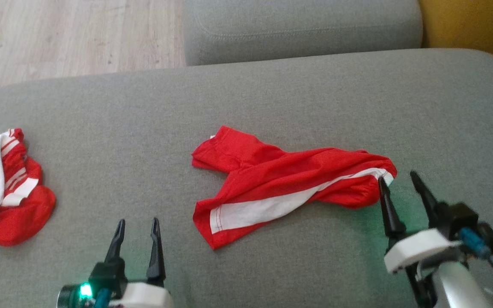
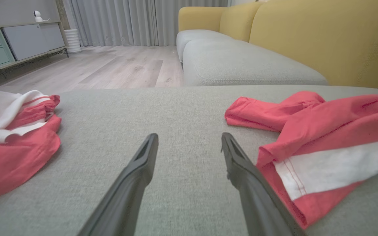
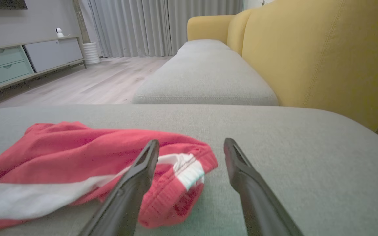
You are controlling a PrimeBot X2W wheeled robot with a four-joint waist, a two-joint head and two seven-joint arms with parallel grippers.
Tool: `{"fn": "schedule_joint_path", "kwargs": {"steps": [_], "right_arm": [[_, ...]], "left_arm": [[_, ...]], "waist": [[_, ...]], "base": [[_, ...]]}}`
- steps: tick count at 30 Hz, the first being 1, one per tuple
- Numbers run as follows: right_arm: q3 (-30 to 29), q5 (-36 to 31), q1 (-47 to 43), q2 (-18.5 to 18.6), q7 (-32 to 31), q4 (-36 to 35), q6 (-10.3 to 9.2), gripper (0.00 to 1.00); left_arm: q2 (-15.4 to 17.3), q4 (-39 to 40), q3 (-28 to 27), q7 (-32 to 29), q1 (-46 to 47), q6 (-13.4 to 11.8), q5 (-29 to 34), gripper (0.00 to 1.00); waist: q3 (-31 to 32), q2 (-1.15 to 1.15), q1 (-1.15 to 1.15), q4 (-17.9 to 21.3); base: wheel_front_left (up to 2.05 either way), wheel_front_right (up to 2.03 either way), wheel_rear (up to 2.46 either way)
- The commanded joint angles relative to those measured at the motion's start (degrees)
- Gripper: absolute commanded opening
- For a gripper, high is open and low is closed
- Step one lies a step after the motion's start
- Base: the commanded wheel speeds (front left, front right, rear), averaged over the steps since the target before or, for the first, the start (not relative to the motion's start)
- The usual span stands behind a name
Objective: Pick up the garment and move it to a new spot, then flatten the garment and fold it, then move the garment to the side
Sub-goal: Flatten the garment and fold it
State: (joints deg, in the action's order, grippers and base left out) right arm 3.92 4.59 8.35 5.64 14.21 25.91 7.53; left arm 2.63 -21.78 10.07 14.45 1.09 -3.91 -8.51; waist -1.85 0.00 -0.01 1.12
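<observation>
Crumpled red, white-striped fabric garment lies crosswise; our right gripper, fingers spread, sits beside its right end, nearer than our equally spread left gripper.

Soft red cloth on a coarse grey weave.
You see the garment as thin, matt knit cloth with stitched hems; the seat cushion under it is rough-woven grey fabric, the backrest a finer yellow weave, the floor pale matt wood grain, and the left gripper and right gripper carry smooth, matt dark plastic fingers.
</observation>
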Motion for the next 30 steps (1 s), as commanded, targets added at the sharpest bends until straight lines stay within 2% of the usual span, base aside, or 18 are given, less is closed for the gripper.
{"fn": "schedule_joint_path", "kwargs": {"steps": [1, 9, 13, 22, 30], "right_arm": [[0.94, -0.64, 0.38, -0.74, 0.78, -1.40, -0.04, 1.00], [1.04, -1.01, -0.15, -1.77, 0.78, -0.88, -0.04, 1.00], [1.11, 0.91, 0.15, -2.05, 0.78, 0.59, -0.04, 1.00], [3.15, 14.88, 2.20, -2.43, 0.78, 3.92, -0.04, 1.00], [7.19, 26.12, 4.45, -0.34, 0.79, 3.77, -0.04, 1.00]], "left_arm": [[0.25, 1.97, -2.08, 0.55, 0.06, -0.56, 0.30, 1.00], [0.25, 2.20, -1.66, 0.55, -1.14, -0.55, -0.34, 1.00], [0.25, 2.17, -1.43, 0.55, -0.95, -0.23, -0.40, 1.00], [0.25, 2.81, -0.04, 0.55, 0.15, -0.12, -0.69, 1.00], [0.25, 2.53, 0.69, 0.55, 1.55, -0.20, -0.53, 1.00]], "waist": [[0.65, 0.00, 0.01, -0.03], [1.35, 0.00, 0.01, 0.14], [1.21, 0.00, 0.01, -0.02], [-1.85, 0.00, 0.01, -1.37], [-4.06, 0.00, 0.01, -2.19]], "base": [[0.00, 0.00, 0.00], [0.00, 0.00, 0.00], [0.00, 0.00, 0.00], [0.00, 0.00, 0.00], [0.00, 0.00, 0.00]]}}
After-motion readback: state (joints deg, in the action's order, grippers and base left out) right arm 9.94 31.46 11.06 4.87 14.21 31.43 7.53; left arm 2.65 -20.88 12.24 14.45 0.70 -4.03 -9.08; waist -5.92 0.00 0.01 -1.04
